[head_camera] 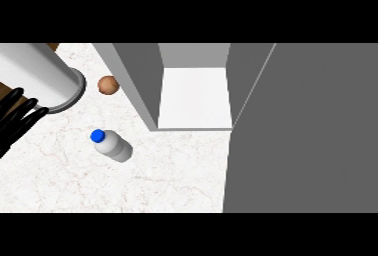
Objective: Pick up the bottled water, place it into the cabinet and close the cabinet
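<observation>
The bottled water [113, 145], white with a blue cap, stands on the pale marble counter [111, 185], left of and slightly nearer than the cabinet's opening. The grey cabinet [140, 80] is open, and its white inner floor [195, 97] shows bare. Its wide grey door [303, 130] is swung out and fills the right side. A pale grey cylindrical object stands in the upper left corner. My left hand [16, 117] hangs at the left edge with relaxed, fairly straight fingers, apart from the bottle and holding nothing. No right hand shows.
A small brown rounded object [108, 84] lies on the counter beside the cabinet's left wall, behind the bottle. The open door's edge [229, 165] borders the counter on the right.
</observation>
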Available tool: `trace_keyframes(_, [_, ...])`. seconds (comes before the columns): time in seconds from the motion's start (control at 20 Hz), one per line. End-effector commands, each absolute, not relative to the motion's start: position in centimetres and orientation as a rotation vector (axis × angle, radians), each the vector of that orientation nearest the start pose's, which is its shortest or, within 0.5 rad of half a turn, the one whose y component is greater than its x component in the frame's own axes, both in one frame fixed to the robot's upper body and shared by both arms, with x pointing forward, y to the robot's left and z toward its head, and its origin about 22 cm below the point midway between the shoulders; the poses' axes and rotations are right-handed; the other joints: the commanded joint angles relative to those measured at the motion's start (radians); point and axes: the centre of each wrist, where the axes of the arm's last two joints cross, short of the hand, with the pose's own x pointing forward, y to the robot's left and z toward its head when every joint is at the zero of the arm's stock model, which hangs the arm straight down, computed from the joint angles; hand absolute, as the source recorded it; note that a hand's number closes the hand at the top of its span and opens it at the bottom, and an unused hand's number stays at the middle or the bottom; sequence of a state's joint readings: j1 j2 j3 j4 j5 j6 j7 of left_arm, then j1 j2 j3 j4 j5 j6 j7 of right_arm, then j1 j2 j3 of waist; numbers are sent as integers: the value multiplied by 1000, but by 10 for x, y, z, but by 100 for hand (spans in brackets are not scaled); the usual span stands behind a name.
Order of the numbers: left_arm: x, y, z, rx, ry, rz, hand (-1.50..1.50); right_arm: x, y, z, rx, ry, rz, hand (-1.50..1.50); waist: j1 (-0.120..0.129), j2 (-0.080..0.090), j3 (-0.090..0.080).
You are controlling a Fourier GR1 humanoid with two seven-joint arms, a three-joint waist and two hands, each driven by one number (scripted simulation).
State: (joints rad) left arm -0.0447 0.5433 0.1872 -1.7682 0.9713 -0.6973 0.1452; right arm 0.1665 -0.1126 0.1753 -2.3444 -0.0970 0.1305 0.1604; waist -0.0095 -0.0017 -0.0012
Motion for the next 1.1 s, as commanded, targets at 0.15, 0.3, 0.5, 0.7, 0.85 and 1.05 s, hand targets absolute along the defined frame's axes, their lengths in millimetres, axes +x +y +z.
trace_keyframes(0.15, [233,396,146,-822,-1715,-408,-150,130,-203,161,258,-1994,257,-150,9,0,1])
trace_keyframes(0.3, [246,397,143,-792,-1707,-430,-150,114,-203,164,261,-1996,239,-150,3,0,1])
trace_keyframes(0.5, [242,403,120,-769,-1673,-470,-150,117,-177,163,254,-1980,263,-150,5,0,1])
trace_keyframes(0.7, [252,397,142,-702,-1688,-536,-150,111,-187,180,258,-1990,241,-150,3,0,1])
trace_keyframes(0.85, [260,398,134,-699,-1663,-517,-150,123,-192,178,247,-1975,274,-150,5,2,1])
trace_keyframes(1.05, [264,370,83,-675,-1617,-508,-150,107,-190,184,238,-1989,274,-150,-3,1,0])
